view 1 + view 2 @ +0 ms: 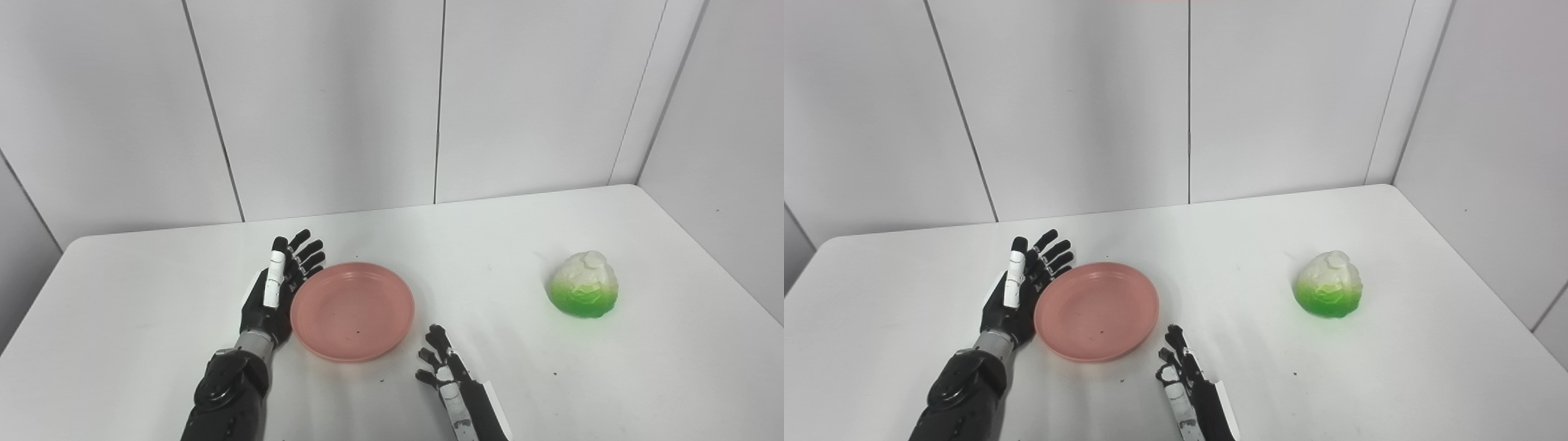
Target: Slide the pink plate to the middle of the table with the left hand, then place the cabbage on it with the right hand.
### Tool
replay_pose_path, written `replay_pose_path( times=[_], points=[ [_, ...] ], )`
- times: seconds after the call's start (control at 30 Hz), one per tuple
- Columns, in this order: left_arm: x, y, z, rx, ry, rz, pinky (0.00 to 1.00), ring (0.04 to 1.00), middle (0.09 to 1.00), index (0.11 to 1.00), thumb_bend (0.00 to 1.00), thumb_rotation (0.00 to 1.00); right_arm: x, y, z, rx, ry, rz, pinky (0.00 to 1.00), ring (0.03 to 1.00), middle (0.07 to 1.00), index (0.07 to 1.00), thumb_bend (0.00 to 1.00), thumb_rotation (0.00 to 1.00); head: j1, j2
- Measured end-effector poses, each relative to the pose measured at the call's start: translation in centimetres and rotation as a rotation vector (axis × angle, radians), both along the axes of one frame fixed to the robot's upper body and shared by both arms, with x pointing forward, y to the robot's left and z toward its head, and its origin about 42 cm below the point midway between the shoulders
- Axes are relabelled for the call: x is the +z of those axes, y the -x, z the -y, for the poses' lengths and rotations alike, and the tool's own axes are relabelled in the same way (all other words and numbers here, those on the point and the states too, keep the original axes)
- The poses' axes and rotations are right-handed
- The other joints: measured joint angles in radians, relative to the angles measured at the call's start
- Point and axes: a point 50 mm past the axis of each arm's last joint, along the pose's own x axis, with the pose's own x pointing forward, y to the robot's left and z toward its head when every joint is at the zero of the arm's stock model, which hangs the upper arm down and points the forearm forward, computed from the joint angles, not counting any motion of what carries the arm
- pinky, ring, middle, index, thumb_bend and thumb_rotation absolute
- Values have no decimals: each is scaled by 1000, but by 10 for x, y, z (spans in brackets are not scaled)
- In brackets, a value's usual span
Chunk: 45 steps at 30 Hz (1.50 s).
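Here the left robot hand (277, 293) lies with its fingers (306, 248) stretched out and spread, holding nothing, its palm side pressed edge-on against the left rim of the pink plate (353, 310). The fingertips reach past the plate's far-left curve. The plate sits flat on the white tabletop (141, 294), directly to the right of that hand, and a single dark speck shows on its inside.

The right robot hand (1182, 367) rests low at the near edge, just to the right of the plate's near rim but apart from it. Its fingers are extended and slightly fanned, gripping nothing, pointing away from the robot.

The cabbage (583, 284), white on top and bright green at the base, stands on the tabletop well off to the right of the right robot hand and farther from the robot, untouched by either hand.

The two views differ only a little. The left eye view shows a bit more of the grey wall at the far left and cuts the tabletop's right edge sooner; the right eye view shows more of the tabletop's right side beyond the cabbage and a seam in the right wall (1488, 153). In the right eye view the gap between plate and right robot hand reads slightly narrower. Small dark crumbs dot the tabletop near the right robot hand in both.
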Motion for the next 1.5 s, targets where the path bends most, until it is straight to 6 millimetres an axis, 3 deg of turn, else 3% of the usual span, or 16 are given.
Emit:
replay_pose_path(
  times=[0.3, 0.63, 0.77, 0.87, 1.07, 1.13, 1.23, 1.43, 1.5],
  points=[
    [-4, -1, -6, -20, -1, 0, 907, 883, 875, 900, 931, 899, -3, 2, -5, -37, 172, 145, 880, 932, 983, 985, 873, 988, -12, -2],
    [-5, -5, -8, -20, 6, 4, 883, 878, 870, 897, 933, 885, 51, 5, 15, -128, 216, 350, 773, 912, 961, 983, 992, 804, -29, -9],
    [-6, -6, -7, -20, 6, 4, 886, 878, 876, 901, 927, 892, 73, 8, 31, -152, 256, 403, 744, 904, 960, 999, 1000, 693, -28, -11],
    [-6, -7, -7, -20, 5, 2, 893, 874, 880, 906, 943, 892, 91, 8, 48, -146, 310, 395, 781, 920, 977, 1000, 1000, 511, -23, -12],
    [-7, -7, -6, -17, 0, -5, 890, 866, 872, 906, 939, 901, 127, 4, 114, -80, 611, 384, 776, 920, 993, 999, 1000, 403, -15, -14],
    [-8, -6, -6, -16, 0, -9, 891, 867, 872, 907, 939, 901, 136, -4, 128, -73, 675, 366, 782, 925, 998, 1000, 1000, 397, -14, -14],
    [-8, -6, -2, -24, 2, -9, 900, 876, 880, 915, 945, 902, 153, -20, 135, -17, 742, 355, 797, 923, 993, 993, 1000, 348, -12, -14],
    [-8, -7, -4, -27, -4, -7, 906, 877, 876, 911, 944, 907, 202, -53, 158, 50, 959, 355, 763, 903, 957, 950, 1000, 290, -17, -12],
    [-8, -7, -4, -28, -4, -7, 909, 872, 875, 913, 936, 908, 213, -66, 164, 50, 1020, 339, 686, 849, 932, 933, 1000, 276, -15, -12]
  ],
)
